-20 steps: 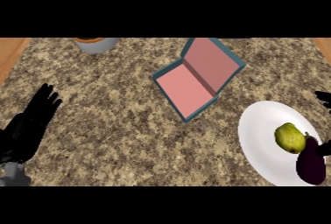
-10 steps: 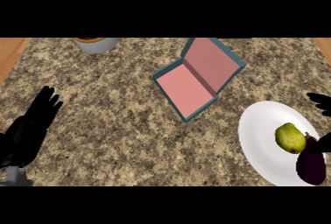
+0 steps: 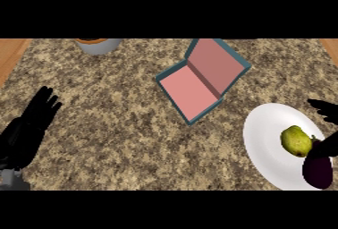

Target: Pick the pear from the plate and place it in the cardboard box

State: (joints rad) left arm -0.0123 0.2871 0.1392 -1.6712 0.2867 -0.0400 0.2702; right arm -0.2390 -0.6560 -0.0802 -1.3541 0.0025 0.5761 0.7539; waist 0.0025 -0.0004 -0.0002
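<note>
The robot's left hand (image 3: 27, 129) is matte black all over, a flat broad palm with long slim fingers (image 3: 45, 99) that end in rounded tips. The surface looks smooth and shows no markings, no screws and no cables. Below the palm, at the lower left corner of the view, a small part of the grey forearm (image 3: 12, 179) is seen; it is a lighter, plain grey with a rounded shape. Of the robot's right hand (image 3: 325, 109) only a small black part shows at the right edge: thin dark fingers with pointed-looking tips, the same matte black as the other hand.
</note>
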